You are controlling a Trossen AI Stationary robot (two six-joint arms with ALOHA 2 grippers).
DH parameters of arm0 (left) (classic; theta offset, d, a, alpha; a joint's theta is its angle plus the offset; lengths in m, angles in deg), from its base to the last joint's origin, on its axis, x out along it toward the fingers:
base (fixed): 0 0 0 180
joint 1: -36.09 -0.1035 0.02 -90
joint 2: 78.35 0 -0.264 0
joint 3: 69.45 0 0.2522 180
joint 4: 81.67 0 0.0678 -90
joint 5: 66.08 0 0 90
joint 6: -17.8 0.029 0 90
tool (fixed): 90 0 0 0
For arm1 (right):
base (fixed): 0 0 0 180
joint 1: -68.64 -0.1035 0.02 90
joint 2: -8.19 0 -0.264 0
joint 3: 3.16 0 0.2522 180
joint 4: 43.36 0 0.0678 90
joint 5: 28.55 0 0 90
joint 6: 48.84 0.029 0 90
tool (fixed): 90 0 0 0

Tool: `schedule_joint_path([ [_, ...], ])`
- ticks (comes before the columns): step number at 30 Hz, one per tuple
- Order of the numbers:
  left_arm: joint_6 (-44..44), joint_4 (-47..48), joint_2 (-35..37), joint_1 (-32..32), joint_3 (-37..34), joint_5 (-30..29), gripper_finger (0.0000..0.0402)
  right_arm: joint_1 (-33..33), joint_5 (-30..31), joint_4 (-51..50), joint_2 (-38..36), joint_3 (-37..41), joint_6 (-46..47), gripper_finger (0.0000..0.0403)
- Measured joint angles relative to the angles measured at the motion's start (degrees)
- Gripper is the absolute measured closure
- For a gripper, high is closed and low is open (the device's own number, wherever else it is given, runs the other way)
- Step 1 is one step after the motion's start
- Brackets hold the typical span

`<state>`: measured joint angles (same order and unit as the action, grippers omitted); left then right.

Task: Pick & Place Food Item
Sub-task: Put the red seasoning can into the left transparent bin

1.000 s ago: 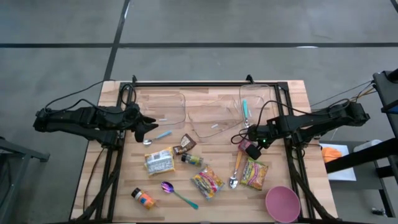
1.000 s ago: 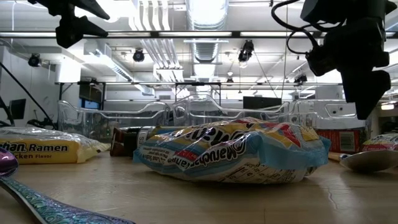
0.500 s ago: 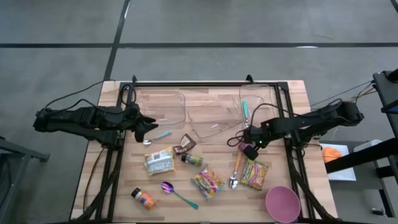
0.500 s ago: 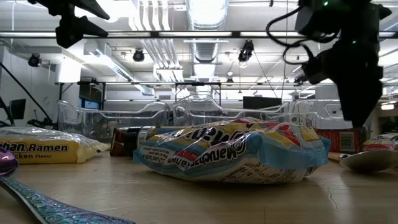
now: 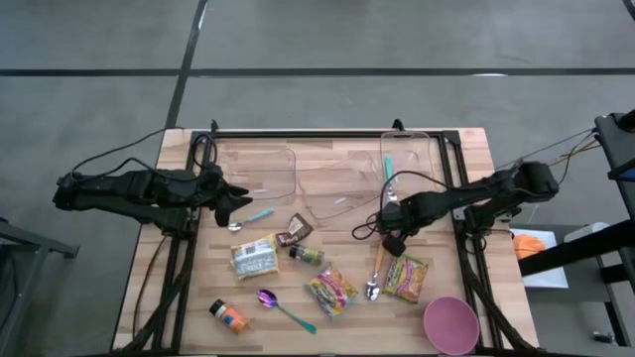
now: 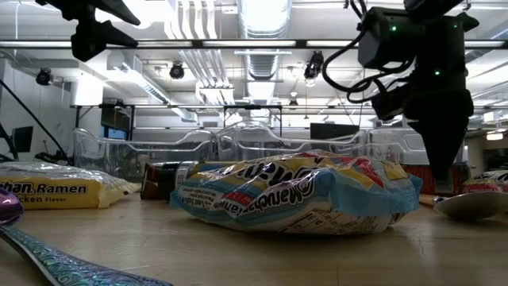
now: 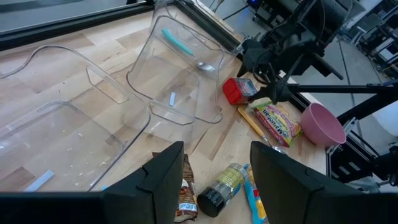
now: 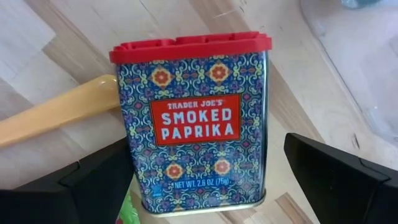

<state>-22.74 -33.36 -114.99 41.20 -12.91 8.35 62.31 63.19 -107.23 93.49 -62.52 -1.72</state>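
Paprika tin (image 8: pixel 194 121) lies flat on table (image 5: pixel 466 149), label up, wooden spoon handle (image 8: pixel 56 115) touching its side; your right gripper (image 5: pixel 394 238) hangs directly over tin, fingers (image 8: pixel 339 171) spread wide either side, not gripping. Your left gripper (image 5: pixel 236 201) waits well away from tin, across clear bins (image 5: pixel 342 183), fingers (image 7: pixel 163 177) apart, empty

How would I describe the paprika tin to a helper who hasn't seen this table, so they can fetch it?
Start at the clear container holding a teal utensil, on the table's right side. Just in front of it, under the open right gripper, lies the paprika tin, against a wooden spoon's handle. Its red lid and blue patterned label set it apart.
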Motion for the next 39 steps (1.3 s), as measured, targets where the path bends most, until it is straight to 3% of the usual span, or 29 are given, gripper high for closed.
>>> schedule_joint_path([
  [4, 0.00, 0.00, 0.00, -0.01, 0.00, -0.01, 0.0209, -1.26, 0.20, -0.06, -0.08, -0.76, 0.50, 0.0026],
  [10, 0.00, -0.02, 0.00, -0.01, 0.00, 0.00, 0.0209, -3.46, 0.02, -0.13, -0.17, -0.93, 1.90, 0.0121],
  [31, 0.00, -0.52, 0.01, -0.01, 0.00, 0.20, 0.0209, -6.79, 1.16, -2.17, -0.44, -4.20, 3.80, 0.0122],
  [39, -1.06, -0.51, 0.00, -0.01, 0.02, 0.24, 0.0209, -6.98, 4.49, -10.27, -0.49, -9.91, 1.24, 0.0122],
])
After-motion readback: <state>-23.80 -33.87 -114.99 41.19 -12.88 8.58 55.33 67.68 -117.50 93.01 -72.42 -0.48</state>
